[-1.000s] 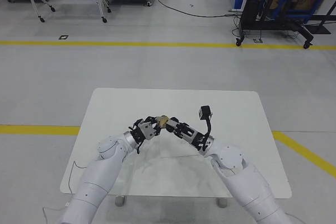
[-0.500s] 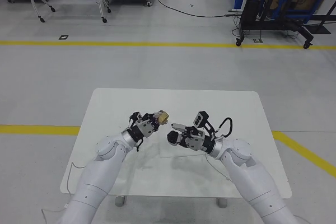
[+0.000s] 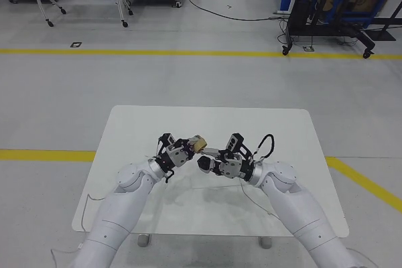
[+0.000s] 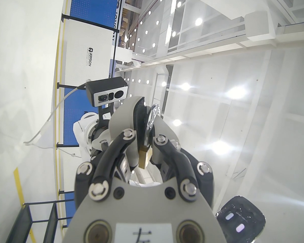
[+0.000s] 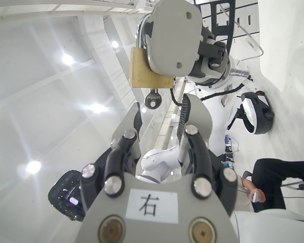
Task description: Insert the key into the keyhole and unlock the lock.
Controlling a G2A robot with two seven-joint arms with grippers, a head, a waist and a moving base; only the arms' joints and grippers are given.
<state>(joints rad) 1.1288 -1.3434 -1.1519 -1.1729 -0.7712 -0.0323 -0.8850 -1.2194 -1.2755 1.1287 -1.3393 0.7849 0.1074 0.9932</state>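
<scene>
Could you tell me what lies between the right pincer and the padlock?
The key, sticking out of the padlock, as the right wrist view shows.

Brass padlock [image 5: 139,69] aloft, key [image 5: 153,101] in its base

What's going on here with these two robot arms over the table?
The left gripper holds a brass padlock up above the table. A key sticks out of the padlock, apparently already in the keyhole. The right gripper is open, with its fingers on either side of the key's head, not closed on it. The turn to unlock is not yet done.
</scene>
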